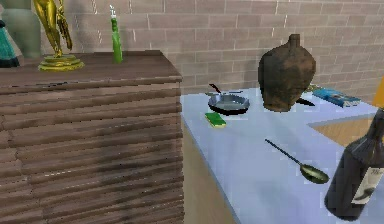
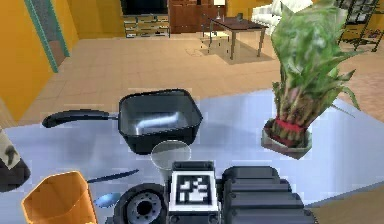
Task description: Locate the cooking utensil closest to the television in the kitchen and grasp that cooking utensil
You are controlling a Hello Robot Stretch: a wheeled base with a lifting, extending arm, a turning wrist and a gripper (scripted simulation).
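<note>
A black square pan (image 2: 160,116) rests on the pale blue counter (image 2: 330,160), its long handle (image 2: 75,118) pointing to the arm side view's left. In front of it stand a grey cup (image 2: 170,157) and a spoon (image 2: 110,178). At the bottom edge the arm's white marker square (image 2: 193,190) shows, with my gripper's dark body (image 2: 140,208) to its right. Its far end cannot be made out, so I cannot tell whether it holds anything. The forward view has a round frying pan (image 1: 228,102) and a long ladle (image 1: 298,161) on the same counter (image 1: 250,170).
A leafy potted plant (image 2: 305,90), an orange container (image 2: 58,200) and a dark bottle (image 1: 358,180) crowd the counter. A brown vase (image 1: 287,72) stands near the brick wall. A wooden cabinet (image 1: 90,140) carries a gold statue (image 1: 57,35). Beyond lie open floor, a dark screen (image 2: 145,6) and a table (image 2: 235,28).
</note>
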